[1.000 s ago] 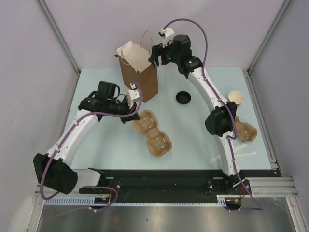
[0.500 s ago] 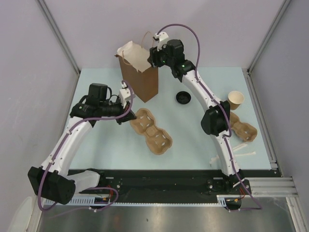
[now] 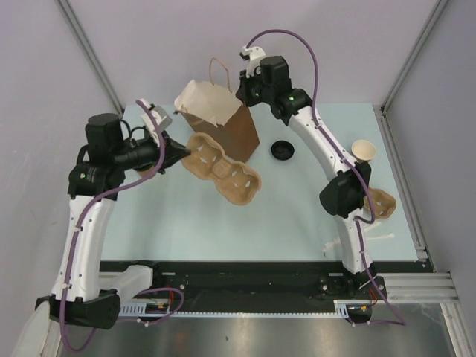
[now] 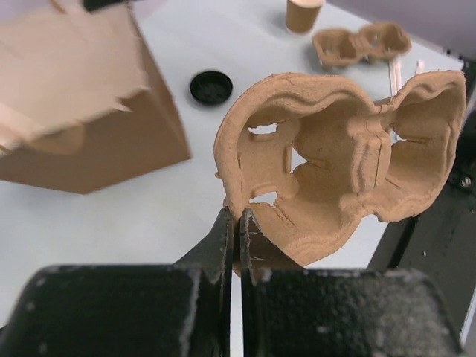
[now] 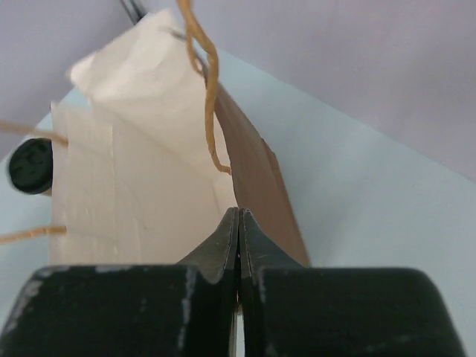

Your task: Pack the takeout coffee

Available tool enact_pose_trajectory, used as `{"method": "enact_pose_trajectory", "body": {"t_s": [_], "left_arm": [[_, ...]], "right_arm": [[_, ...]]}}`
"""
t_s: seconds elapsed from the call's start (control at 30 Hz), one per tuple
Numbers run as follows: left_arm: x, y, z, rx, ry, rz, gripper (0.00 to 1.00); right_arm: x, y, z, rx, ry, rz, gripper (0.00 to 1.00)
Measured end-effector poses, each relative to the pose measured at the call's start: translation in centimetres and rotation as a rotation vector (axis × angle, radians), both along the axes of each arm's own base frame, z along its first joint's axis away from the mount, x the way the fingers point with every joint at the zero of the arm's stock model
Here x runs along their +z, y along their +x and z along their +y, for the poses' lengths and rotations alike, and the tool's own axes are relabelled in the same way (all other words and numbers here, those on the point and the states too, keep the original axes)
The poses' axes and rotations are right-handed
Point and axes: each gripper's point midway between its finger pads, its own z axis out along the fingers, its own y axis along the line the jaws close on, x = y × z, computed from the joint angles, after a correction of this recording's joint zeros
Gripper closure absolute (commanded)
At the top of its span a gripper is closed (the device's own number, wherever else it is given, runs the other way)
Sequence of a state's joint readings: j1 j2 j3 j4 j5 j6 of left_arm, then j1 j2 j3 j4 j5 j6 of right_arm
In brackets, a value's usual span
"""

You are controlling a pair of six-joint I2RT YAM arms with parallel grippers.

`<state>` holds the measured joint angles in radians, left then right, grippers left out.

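Note:
The takeout coffee cup (image 3: 364, 151) stands open-topped at the table's right edge, seen small in the left wrist view as the cup (image 4: 303, 13). Its black lid (image 3: 282, 150) lies apart on the table, right of the bag, and shows as the lid (image 4: 210, 86) and the lid (image 5: 31, 165). My left gripper (image 3: 181, 150) is shut on the rim of a brown pulp carrier tray (image 3: 223, 168), held tilted above the table; in the wrist view the gripper (image 4: 238, 216) pinches the tray (image 4: 335, 171). My right gripper (image 5: 238, 214) is shut on the top rim of the tall paper bag (image 5: 126, 201), which leans in the top view (image 3: 227, 126).
A second pulp carrier (image 3: 375, 202) lies at the right edge, near the cup, also seen as the carrier (image 4: 361, 43). Pale stirrers (image 3: 379, 236) lie near the right arm's base. The bag's twine handle (image 5: 204, 89) hangs just beyond my right fingers.
My left arm has lifted the carrier tray off the table and swung it up and left. My right gripper has closed on the bag's rim, and the bag now leans.

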<state>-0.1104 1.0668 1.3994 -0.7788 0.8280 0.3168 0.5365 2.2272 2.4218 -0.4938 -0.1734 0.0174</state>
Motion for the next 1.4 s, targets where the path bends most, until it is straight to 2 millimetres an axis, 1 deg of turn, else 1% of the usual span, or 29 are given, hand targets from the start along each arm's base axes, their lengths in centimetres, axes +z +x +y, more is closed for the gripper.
{"method": "enact_pose_trajectory", "body": {"t_s": [0.07,0.13,0.17,0.23,0.37,0.43,0.53,0.6,0.63,0.67,0.7,0.73,0.77,0.8,0.83,0.87,0.93,1.0,1.07,1.13,1.2,1.23,1.27,1.33,1.4], "left_arm": [[1.3,0.1,0.6,0.027,-0.026,-0.020,1.00],[2.4,0.4,1.1,0.055,-0.048,-0.036,1.00],[2.8,0.5,1.3,0.068,-0.060,-0.039,1.00],[3.4,0.7,1.6,0.089,-0.078,-0.043,1.00],[4.2,1.1,1.9,0.117,-0.113,-0.046,1.00],[4.6,1.3,2.1,0.133,-0.130,-0.048,1.00],[5.3,1.7,2.7,0.165,-0.148,-0.057,1.00],[5.7,1.8,2.8,0.173,-0.155,-0.064,1.00],[5.8,1.8,2.8,0.175,-0.159,-0.065,1.00],[5.8,1.8,2.8,0.177,-0.161,-0.064,1.00],[5.8,1.8,2.9,0.180,-0.164,-0.062,1.00],[5.9,1.8,2.9,0.182,-0.166,-0.061,1.00],[5.9,1.7,2.9,0.185,-0.170,-0.060,1.00],[6.0,1.7,2.9,0.186,-0.173,-0.062,1.00],[6.2,1.6,2.9,0.188,-0.176,-0.064,1.00],[6.2,1.6,3.0,0.189,-0.177,-0.067,1.00],[6.5,1.4,3.0,0.190,-0.181,-0.076,1.00],[6.8,1.2,3.0,0.190,-0.185,-0.083,1.00],[6.8,1.2,2.9,0.189,-0.189,-0.081,1.00],[6.9,1.2,2.9,0.187,-0.192,-0.083,1.00],[7.0,1.1,2.8,0.181,-0.195,-0.081,1.00],[7.0,1.1,2.7,0.176,-0.196,-0.082,1.00],[7.1,1.0,2.7,0.171,-0.196,-0.083,1.00],[7.4,0.9,2.6,0.158,-0.192,-0.088,1.00],[7.9,0.7,2.5,0.146,-0.184,-0.096,1.00]], "right_arm": [[1.3,-1.8,-0.4,-0.006,0.019,0.036,1.00],[2.6,-4.1,-1.0,-0.013,0.042,0.085,1.00],[3.0,-5.1,-1.2,-0.017,0.053,0.108,1.00],[3.2,-7.3,-2.1,-0.030,0.069,0.166,1.00],[0.8,-12.7,-4.4,-0.084,0.089,0.359,1.00],[0.0,-14.5,-5.3,-0.124,0.112,0.439,1.00],[-0.3,-16.7,-6.1,-0.175,0.154,0.513,1.00],[-0.6,-18.6,-6.8,-0.199,0.173,0.551,1.00],[-0.5,-19.8,-7.1,-0.200,0.179,0.562,0.96],[-0.4,-21.1,-7.1,-0.193,0.185,0.570,0.89],[-0.1,-22.4,-7.1,-0.181,0.194,0.579,0.79],[0.2,-23.6,-7.0,-0.168,0.206,0.585,0.59],[0.5,-25.1,-7.1,-0.149,0.217,0.591,0.50],[0.8,-26.1,-7.0,-0.135,0.228,0.600,0.44],[1.1,-27.0,-7.1,-0.118,0.234,0.600,0.33],[1.6,-27.6,-7.3,-0.105,0.236,0.590,0.30],[2.5,-27.7,-7.9,-0.091,0.241,0.551,0.22],[3.3,-27.4,-8.7,-0.079,0.233,0.509,0.19],[4.0,-26.4,-9.8,-0.058,0.230,0.470,0.18],[4.9,-25.1,-11.0,-0.020,0.226,0.409,0.15],[6.2,-23.9,-12.1,0.026,0.201,0.330,0.14],[6.8,-23.3,-12.3,0.051,0.184,0.295,0.14],[7.8,-22.7,-12.2,0.093,0.162,0.242,0.14],[9.4,-21.8,-11.4,0.201,0.129,0.151,0.15],[10.1,-21.1,-10.5,0.304,0.107,0.089,0.16]]}}
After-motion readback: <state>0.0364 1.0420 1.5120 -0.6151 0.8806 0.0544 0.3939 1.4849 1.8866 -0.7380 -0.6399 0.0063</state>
